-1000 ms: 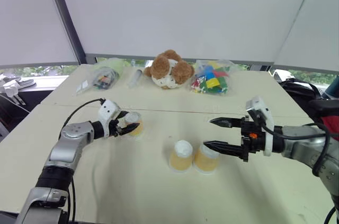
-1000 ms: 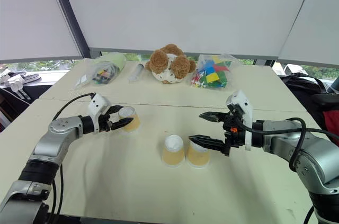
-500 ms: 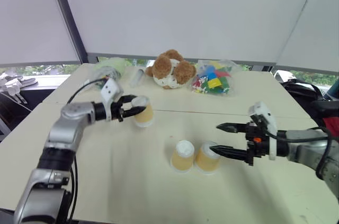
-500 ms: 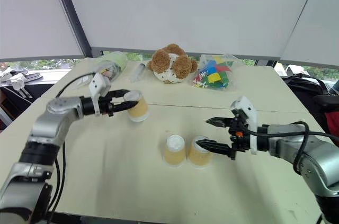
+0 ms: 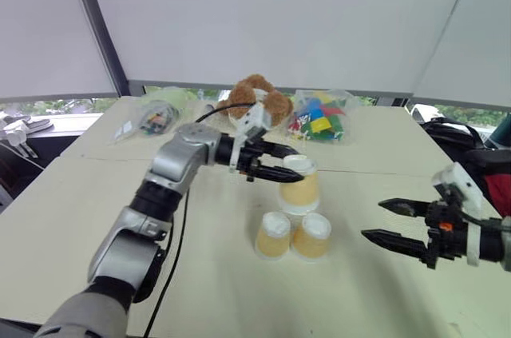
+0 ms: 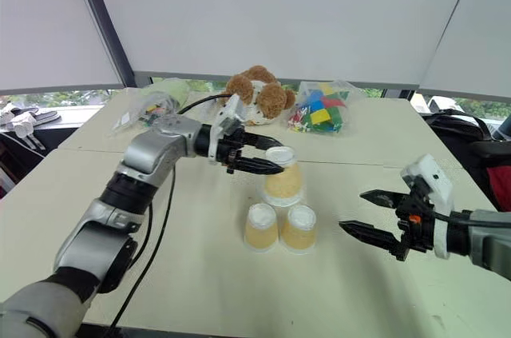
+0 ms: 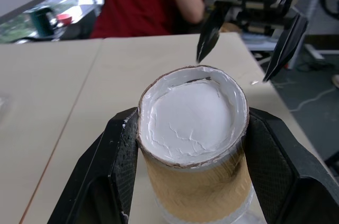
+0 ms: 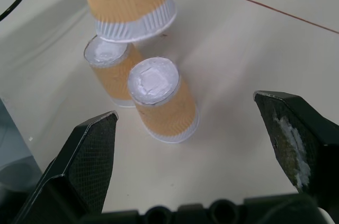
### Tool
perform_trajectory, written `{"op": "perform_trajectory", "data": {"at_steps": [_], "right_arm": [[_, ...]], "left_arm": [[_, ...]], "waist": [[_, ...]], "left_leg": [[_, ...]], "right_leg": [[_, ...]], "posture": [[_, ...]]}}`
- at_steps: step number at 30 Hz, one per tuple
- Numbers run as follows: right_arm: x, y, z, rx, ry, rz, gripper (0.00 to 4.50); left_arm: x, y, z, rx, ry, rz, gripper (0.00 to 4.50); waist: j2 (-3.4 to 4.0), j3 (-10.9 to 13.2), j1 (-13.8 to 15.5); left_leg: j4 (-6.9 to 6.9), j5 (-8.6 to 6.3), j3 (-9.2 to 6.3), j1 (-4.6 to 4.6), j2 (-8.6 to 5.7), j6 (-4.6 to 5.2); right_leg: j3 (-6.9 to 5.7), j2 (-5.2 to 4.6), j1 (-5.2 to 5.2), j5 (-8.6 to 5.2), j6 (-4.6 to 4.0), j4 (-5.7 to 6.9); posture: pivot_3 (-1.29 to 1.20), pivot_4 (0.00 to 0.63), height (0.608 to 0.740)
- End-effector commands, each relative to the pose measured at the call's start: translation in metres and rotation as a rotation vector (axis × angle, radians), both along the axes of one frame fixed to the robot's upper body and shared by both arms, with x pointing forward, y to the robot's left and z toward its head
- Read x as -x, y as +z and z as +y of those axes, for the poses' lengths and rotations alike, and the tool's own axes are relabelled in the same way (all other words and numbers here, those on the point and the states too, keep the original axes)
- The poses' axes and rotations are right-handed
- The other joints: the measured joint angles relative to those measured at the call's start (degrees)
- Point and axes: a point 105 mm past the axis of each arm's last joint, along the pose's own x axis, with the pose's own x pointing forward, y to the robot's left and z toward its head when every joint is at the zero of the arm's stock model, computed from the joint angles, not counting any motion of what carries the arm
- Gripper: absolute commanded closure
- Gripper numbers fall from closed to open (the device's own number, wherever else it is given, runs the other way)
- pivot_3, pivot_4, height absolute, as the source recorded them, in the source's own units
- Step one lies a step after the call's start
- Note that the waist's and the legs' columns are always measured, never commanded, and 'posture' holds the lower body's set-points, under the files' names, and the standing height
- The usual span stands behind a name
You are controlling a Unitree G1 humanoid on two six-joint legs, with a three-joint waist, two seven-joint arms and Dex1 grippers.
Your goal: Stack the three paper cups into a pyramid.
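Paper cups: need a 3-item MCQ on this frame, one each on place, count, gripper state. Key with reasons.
1. Where is the third paper cup?
A. Held in the air above the two cups on the table
B. Lying on its side by the plush toy
C. Nested inside another cup

2. How many cups stand on the table?
A. None
B. Two
C. Three

3. What state is the right gripper in?
A. Shut on a cup
B. Shut on nothing
C. Open, holding nothing

Key:
1. A: the left gripper carries the third paper cup upside down over the pair.
2. B: one cup and the other cup stand side by side, bases up.
3. C: the right gripper has its fingers spread, off to the side of the cups.
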Motion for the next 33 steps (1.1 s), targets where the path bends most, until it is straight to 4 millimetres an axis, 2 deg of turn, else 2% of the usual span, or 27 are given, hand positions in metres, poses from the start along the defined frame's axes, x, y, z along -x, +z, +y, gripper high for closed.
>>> {"op": "perform_trajectory", "data": {"at_steps": [1,7,17,18,21,25,29,33], "right_arm": [[0.005,0.007,0.002,0.01,-0.02,-0.05,0.0],[0.007,0.003,0.005,-0.001,-0.036,-0.054,0.0],[-0.001,0.001,0.007,0.002,-0.038,-0.061,0.0],[-0.002,0.0,0.007,0.004,-0.038,-0.062,0.0],[-0.002,-0.001,0.008,0.006,-0.035,-0.059,0.0],[-0.002,-0.003,0.008,0.009,-0.034,-0.052,0.0],[-0.001,-0.006,0.006,0.009,-0.034,-0.042,0.0],[-0.004,-0.007,0.006,0.008,-0.026,-0.035,0.0]], "left_arm": [[0.003,-0.002,-0.005,-0.045,-0.053,-0.037,2.21],[-0.001,-0.01,-0.005,-0.081,-0.061,-0.039,2.21],[0.0,-0.024,-0.003,-0.09,-0.071,-0.033,2.21],[0.0,-0.025,-0.003,-0.092,-0.069,-0.042,1.19],[-0.002,-0.025,-0.005,-0.076,-0.058,-0.048,0.02],[0.0,-0.022,-0.004,-0.059,-0.069,-0.039,0.02],[0.004,0.013,0.001,0.042,-0.095,-0.022,0.02],[0.004,0.045,0.014,0.099,-0.096,-0.044,0.02]], "waist": [[0.0,0.0,0.0],[-0.01,0.0,0.0],[-0.01,0.0,0.1],[-0.01,0.0,0.1],[-0.01,0.0,0.2],[-0.01,0.0,0.1],[-0.01,0.0,0.1],[-0.01,0.0,0.1]], "left_leg": [[0.01,0.0,0.0,0.0,0.0,0.0],[0.01,0.0,-0.01,-0.04,0.0,0.01],[0.01,0.0,-0.01,-0.09,0.0,0.01],[0.01,0.0,-0.01,-0.09,0.0,0.01],[0.02,0.0,-0.01,-0.1,0.0,0.01],[0.02,0.0,-0.02,-0.1,0.0,0.01],[0.03,0.0,-0.02,-0.11,0.0,0.01],[0.03,0.0,-0.03,-0.15,0.0,0.01]], "right_leg": [[0.0,0.0,0.01,0.0,0.0,0.0],[0.01,0.0,-0.04,0.0,0.0,0.0],[0.01,-0.01,-0.06,0.0,-0.01,-0.01],[0.01,-0.01,-0.06,0.0,-0.01,-0.01],[0.01,-0.01,-0.06,0.0,0.0,-0.01],[0.01,-0.01,-0.07,0.0,0.0,-0.01],[0.0,-0.01,-0.07,0.0,0.0,0.0],[-0.01,0.0,-0.12,0.0,0.0,0.0]], "posture": [[0.0,0.15,0.74],[0.0,0.15,0.74],[0.0,0.15,0.74],[0.0,0.15,0.74],[0.0,0.15,0.74],[0.0,0.15,0.74],[0.0,0.15,0.74],[0.0,0.15,0.74]]}}
